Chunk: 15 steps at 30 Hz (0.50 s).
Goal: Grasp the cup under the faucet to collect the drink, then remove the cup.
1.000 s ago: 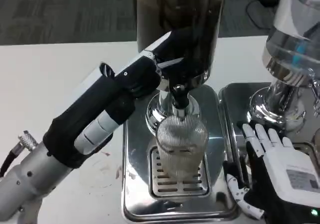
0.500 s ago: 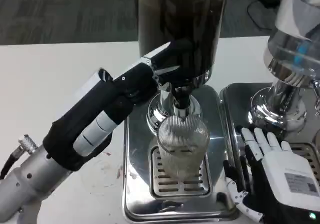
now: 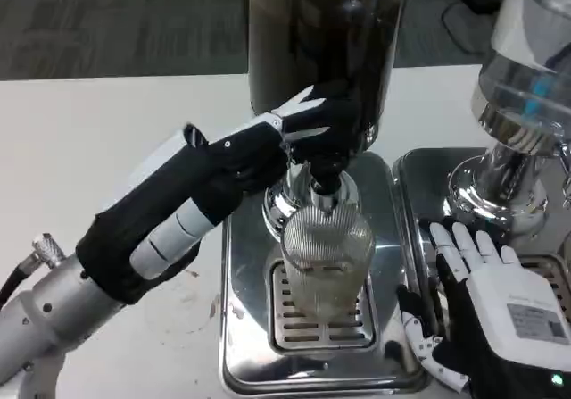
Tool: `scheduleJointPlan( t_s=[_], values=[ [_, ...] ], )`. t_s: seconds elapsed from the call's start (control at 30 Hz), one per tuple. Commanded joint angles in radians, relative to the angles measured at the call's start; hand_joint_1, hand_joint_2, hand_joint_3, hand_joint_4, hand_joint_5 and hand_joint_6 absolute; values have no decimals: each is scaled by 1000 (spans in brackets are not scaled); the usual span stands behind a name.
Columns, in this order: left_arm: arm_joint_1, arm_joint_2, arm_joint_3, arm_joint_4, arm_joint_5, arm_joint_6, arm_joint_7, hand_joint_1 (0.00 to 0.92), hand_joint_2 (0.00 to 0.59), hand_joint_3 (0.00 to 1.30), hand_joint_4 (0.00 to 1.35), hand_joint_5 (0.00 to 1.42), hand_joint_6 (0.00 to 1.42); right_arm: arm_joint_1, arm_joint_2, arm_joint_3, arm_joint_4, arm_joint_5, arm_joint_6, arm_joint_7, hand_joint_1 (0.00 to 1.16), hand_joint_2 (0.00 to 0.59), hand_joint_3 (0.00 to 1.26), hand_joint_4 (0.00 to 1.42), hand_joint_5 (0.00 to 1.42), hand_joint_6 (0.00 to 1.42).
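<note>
1. Standing on the slotted grate of the steel drip tray [image 3: 241, 328], the ribbed clear cup [image 3: 326, 261] sits directly beneath the faucet [image 3: 323, 180] of the dark drink dispenser [image 3: 326, 42]; neither hand touches it.
2. Left hand [image 3: 308, 127]: reaches up to the faucet lever region at the base of the dispenser, fingers against the dark fitting. Whether they are closed on the lever cannot be told, as black fingers merge with the black hardware.
3. Right hand [image 3: 482, 296]: lies just beside the cup on its right, fingers spread and holding nothing, partly over the neighbouring tray of the second dispenser [image 3: 522, 104].
4. Fill level: any liquid in the cup is too unclear to judge through the ribbed wall.
5. Risk, overflow: if the lever is pressed with the cup unheld, drink may overtop the rim before the right hand closes in.
6. Risk, tipping: a sideways approach by the right hand could nudge the light cup off the grate and out from under the spout.
7. Risk, slip: the ribbed, tapering wall probably offers a poor hold if gripped loosely during removal.
</note>
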Motion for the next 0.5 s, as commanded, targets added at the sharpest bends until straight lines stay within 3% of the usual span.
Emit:
scheduleJointPlan(
  t_s=[0.03,0.3,0.4,0.5],
  values=[
    [-9,49,-27,10,67,13,-56,0,179,221,0,205,165,-8,5,-6,2,3,7,-12,433,488,44,0,0,0],
    [-17,84,-34,-4,83,7,-69,0,179,227,0,199,147,-17,22,-11,13,24,6,-21,433,488,44,0,0,0],
    [-16,85,-30,-5,84,2,-62,0,176,228,0,189,127,-10,37,-37,0,102,-17,-25,432,488,44,0,0,0],
    [-17,87,-29,-5,87,-2,-59,0,176,231,0,184,125,-5,93,-112,-14,317,-19,38,442,457,15,0,0,0]
  ],
)
